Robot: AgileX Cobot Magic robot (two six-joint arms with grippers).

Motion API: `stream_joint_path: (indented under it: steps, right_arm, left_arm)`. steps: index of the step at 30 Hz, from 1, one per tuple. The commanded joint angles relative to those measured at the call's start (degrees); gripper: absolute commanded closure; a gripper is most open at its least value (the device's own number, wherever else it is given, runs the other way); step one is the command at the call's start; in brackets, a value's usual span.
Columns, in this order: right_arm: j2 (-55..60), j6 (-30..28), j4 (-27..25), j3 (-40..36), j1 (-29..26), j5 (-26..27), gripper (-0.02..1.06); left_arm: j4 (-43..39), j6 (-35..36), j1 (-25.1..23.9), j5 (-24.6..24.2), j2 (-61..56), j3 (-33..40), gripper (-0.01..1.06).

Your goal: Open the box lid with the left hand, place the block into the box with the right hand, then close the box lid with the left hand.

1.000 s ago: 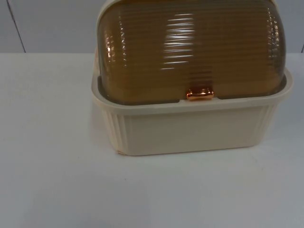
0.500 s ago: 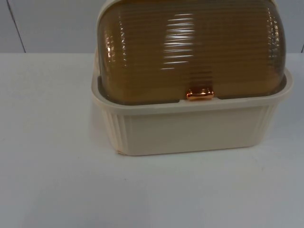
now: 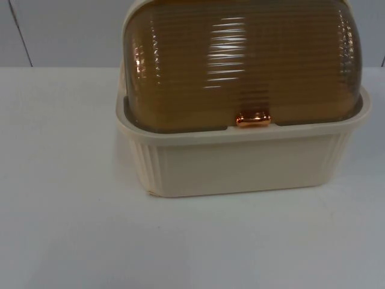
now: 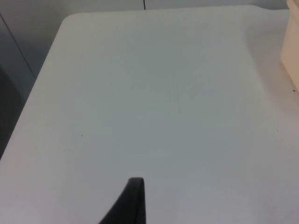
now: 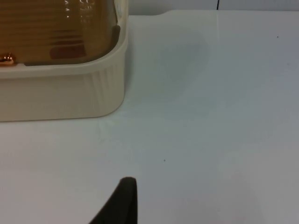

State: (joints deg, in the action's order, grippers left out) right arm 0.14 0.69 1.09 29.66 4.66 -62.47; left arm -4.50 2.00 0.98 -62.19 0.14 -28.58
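A cream box (image 3: 240, 165) with ribbed walls stands in the middle of the table in the top view. Its amber, ribbed, domed lid (image 3: 240, 60) is down, and a small copper handle (image 3: 253, 118) sits on the lid's front edge. My left gripper (image 4: 133, 200) hangs over bare table, with a corner of the box (image 4: 290, 51) off to its side. My right gripper (image 5: 122, 200) waits above the table a short way from the box's corner (image 5: 110, 88). Through the lid (image 5: 60, 28) a dim reddish shape (image 5: 67, 50) shows; what it is I cannot tell.
The white table (image 3: 72, 229) runs wide in front of the box and to both sides. A grey partition wall (image 3: 60, 30) closes the far side. The table's rounded corner and its edge (image 4: 42, 88) lie well off to the left of the left gripper.
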Motion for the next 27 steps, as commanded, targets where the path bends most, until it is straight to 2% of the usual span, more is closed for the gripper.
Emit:
stream_joint_path:
  steps: [1,16,27]
  right_arm:
    - [-0.1,0.0,-0.1,-0.2,0.0,0.7,-0.01]
    - [-0.1,0.0,-0.4,-0.2,-0.2,0.7,-0.01]
    - [-0.1,0.0,-0.3,-0.2,-0.2,0.7,-0.01]
  left_arm:
    - [0.2,0.5,0.4,0.5,-0.1,0.3,0.00]
    - [-0.9,0.5,0.2,0.5,-0.1,0.3,0.00]
    - [-0.9,0.5,-1.9,0.6,-0.1,0.3,0.00]
